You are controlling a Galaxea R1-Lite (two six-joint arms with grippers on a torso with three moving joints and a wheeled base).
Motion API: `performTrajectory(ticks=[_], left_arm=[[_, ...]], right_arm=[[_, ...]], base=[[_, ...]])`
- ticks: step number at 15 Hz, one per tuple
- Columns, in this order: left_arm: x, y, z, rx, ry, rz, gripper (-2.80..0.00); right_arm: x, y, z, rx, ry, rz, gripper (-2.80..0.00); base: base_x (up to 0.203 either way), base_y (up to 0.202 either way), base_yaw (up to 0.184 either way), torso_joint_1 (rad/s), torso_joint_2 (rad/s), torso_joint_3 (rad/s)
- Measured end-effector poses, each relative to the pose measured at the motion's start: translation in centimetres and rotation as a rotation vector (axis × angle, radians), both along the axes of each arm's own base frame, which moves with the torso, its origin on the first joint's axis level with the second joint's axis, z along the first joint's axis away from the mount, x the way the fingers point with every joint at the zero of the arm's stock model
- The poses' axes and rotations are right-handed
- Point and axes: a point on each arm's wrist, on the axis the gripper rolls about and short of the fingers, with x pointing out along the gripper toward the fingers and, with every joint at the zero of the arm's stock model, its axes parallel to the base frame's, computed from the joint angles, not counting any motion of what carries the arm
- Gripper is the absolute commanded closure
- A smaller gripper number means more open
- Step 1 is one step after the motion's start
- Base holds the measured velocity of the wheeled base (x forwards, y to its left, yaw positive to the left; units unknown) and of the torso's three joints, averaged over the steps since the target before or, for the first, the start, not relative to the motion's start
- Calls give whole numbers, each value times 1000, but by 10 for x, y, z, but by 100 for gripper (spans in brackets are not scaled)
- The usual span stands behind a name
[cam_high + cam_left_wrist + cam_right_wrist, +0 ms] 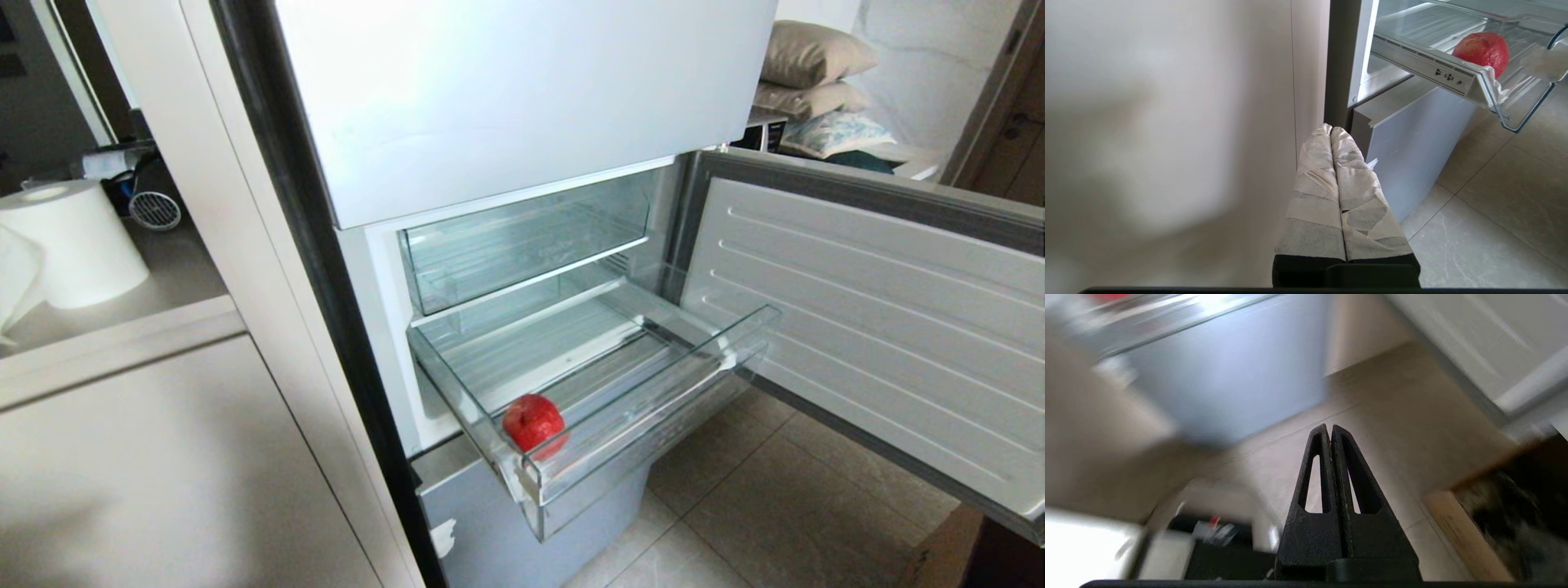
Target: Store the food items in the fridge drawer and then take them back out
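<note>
One red round fruit (533, 421) lies in the front left corner of the clear fridge drawer (653, 425), which is pulled out of the pale fridge. From the left wrist the same fruit (1482, 48) shows behind the drawer's front lip (1515, 102). My left gripper (1330, 130) hangs low beside the cabinet, below and left of the drawer, its taped fingers shut on nothing. My right gripper (1329, 428) is shut and empty, pointing down at the floor tiles in front of the fridge. Neither arm shows in the head view.
The fridge door (882, 327) stands open to the right. A second clear bin (522, 245) sits above the drawer. A beige cabinet (163, 457) with a paper roll (77, 241) is at the left. A wooden edge (1461, 535) lies by the right gripper.
</note>
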Motion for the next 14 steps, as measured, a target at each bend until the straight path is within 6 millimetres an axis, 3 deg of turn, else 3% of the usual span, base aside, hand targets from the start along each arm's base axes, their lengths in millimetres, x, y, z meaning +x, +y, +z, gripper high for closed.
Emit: performTrajectory(ticks=[3,7,11,14], left_arm=[[0,0,0,0,0,0,0],[0,0,0,0,0,0,0],[0,0,0,1,0,0,0],[0,0,0,1,0,0,0]], right_arm=[[-5,5,-32,-33,2,-127,0],[0,18,-102,-115,-20,-53,0],[-5,21,-115,-130,-331,-31,0],[-7,22,-117,-136,-405,-40,0]], base=[[0,0,0,0,0,0],[0,0,0,0,0,0],[0,0,0,0,0,0],[0,0,0,0,0,0]])
